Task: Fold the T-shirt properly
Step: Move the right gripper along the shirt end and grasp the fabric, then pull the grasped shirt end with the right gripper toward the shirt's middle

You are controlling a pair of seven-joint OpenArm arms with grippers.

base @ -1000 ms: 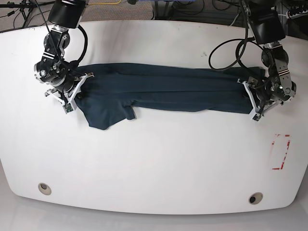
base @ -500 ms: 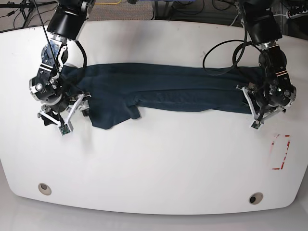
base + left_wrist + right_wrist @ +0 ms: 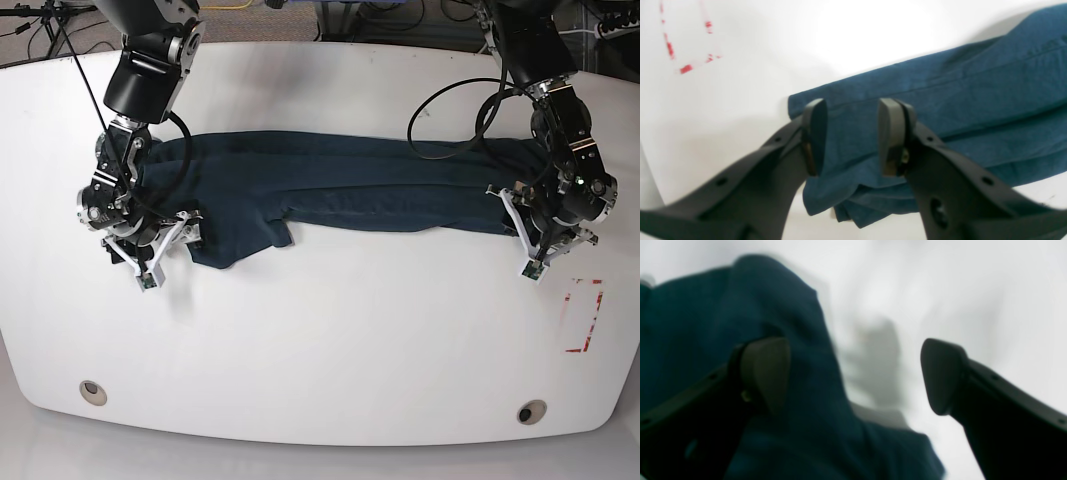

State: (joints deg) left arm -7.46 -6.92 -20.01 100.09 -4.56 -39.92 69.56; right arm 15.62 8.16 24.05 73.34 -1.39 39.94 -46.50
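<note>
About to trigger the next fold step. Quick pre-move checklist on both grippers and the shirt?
1. Right gripper released: ok, jaws wide apart, no cloth between them.
2. Left gripper grip: cannot tell, jaws part open over the T-shirt end, pinch not visible.
3. Shirt folded into a long band across the table: ok.
4. Sleeve tucked in: not ok, it sticks out from the band's near edge.
5. Shirt end by left gripper flat: not ok, layers bunch at the corner.

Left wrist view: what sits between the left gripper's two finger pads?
In the left wrist view, the hem end of the T-shirt fills the gap between the left gripper pads; the pads stand apart.
</note>
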